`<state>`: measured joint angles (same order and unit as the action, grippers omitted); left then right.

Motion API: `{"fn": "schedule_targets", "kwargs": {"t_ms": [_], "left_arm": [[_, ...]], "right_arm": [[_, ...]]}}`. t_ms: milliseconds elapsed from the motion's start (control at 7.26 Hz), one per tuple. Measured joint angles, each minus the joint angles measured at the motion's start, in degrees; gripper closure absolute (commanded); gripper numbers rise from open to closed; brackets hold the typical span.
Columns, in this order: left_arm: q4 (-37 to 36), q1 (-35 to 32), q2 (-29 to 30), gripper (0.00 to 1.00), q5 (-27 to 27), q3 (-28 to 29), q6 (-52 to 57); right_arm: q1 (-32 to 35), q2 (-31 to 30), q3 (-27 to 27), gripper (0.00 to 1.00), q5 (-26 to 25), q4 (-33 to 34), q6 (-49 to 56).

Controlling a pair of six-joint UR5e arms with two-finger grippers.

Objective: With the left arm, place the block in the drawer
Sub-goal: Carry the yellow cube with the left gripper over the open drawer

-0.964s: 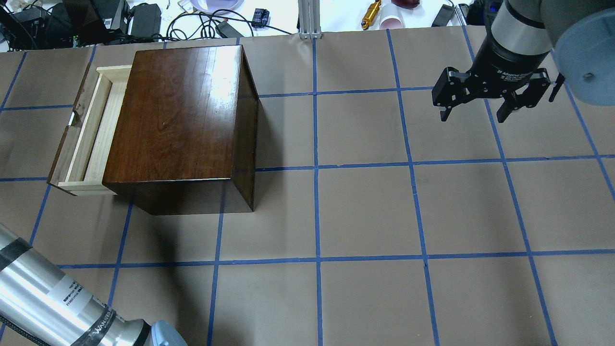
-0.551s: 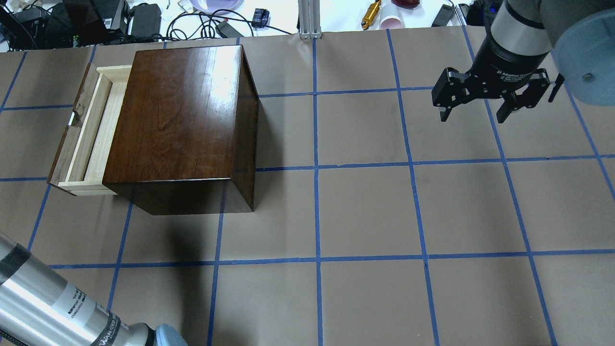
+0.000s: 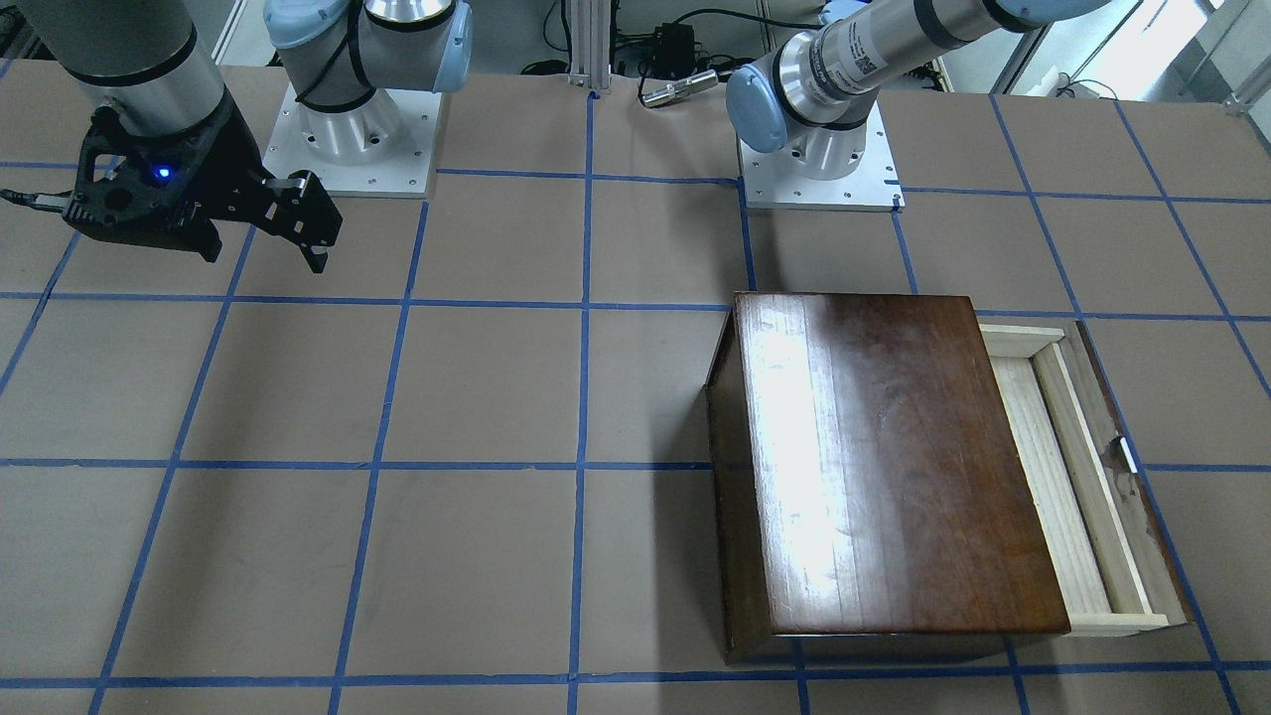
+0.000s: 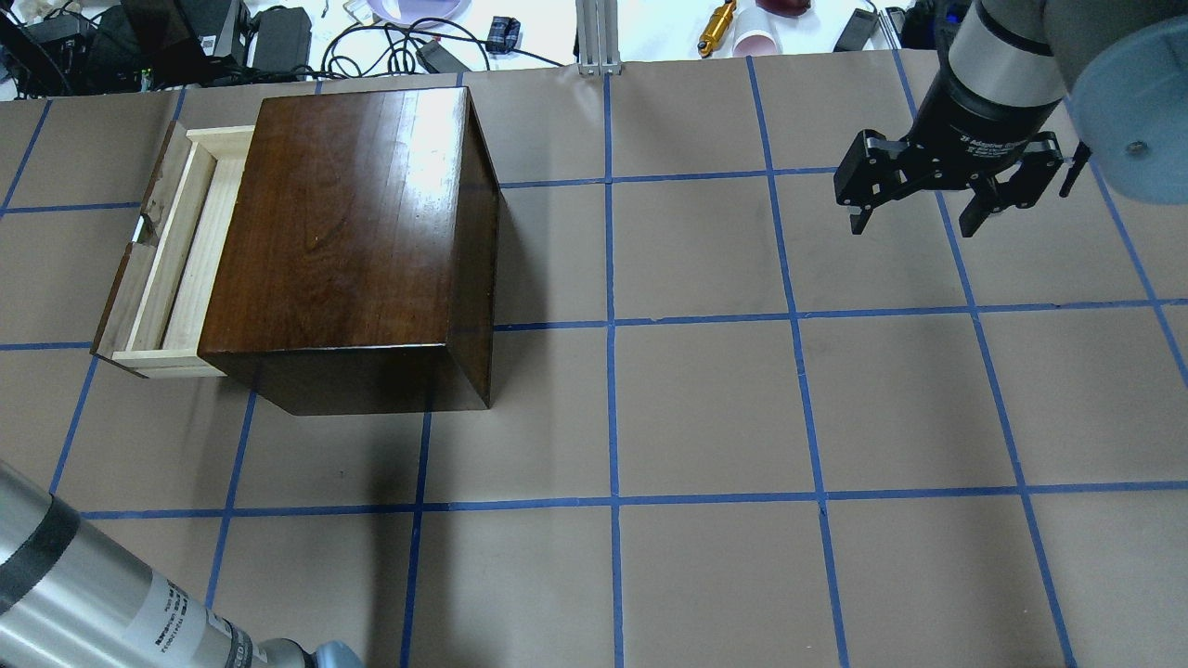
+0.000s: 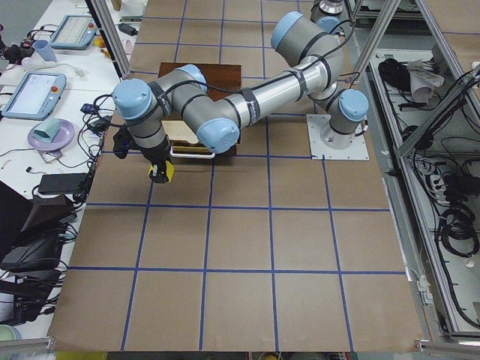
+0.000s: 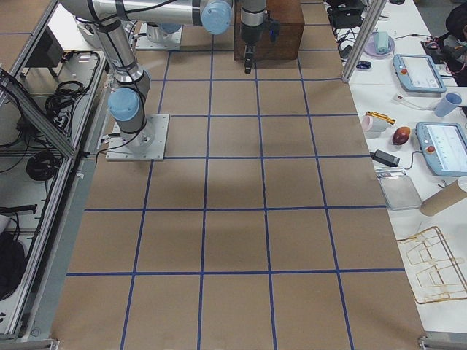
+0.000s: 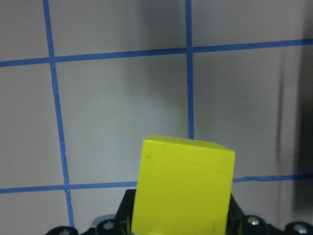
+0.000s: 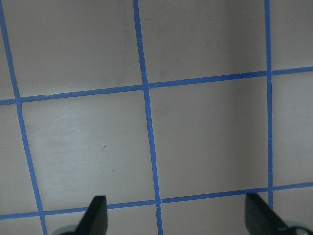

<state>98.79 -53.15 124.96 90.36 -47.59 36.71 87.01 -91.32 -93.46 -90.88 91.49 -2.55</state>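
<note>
My left gripper [image 5: 160, 169] is shut on the small yellow block [image 7: 183, 188], which fills the lower middle of the left wrist view above bare taped table. In the exterior left view the gripper hangs above the table a short way out from the drawer's front, apart from it. The drawer [image 4: 172, 250] is pulled open from the dark-brown box [image 4: 343, 223], and its pale wooden tray shows nothing inside; it also shows in the front-facing view [image 3: 1072, 467]. The left gripper is outside the overhead view. My right gripper [image 4: 923, 218] is open and empty, far off at the table's right.
The table [image 4: 705, 408] is brown paper with a blue tape grid. Cables, cups and gear lie beyond its far edge [image 4: 408, 37]. The two arm bases [image 3: 353, 139] stand at the robot's side. The right gripper [image 3: 263, 253] hovers over bare table.
In the overhead view the left arm's silver forearm has shifted only a little in the lower-left corner, and its shadow beside the box has moved a little to the right. The right gripper and the drawer have stayed put.
</note>
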Motion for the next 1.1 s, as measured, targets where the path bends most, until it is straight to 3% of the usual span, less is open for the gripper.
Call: {"fn": "schedule_targets", "kwargs": {"t_ms": [551,1102], "left_arm": [[2.14,-7.81,-3.76,1.00,-3.42,-5.69,-14.74],[-4.59,-14.25,-5.12,1.00,-5.27,-12.73,-24.65]], "right_arm": [[0.00,0.00,-0.05,0.00,0.00,0.00,0.00],[0.00,0.00,0.02,0.00,0.02,0.00,0.00]]}}
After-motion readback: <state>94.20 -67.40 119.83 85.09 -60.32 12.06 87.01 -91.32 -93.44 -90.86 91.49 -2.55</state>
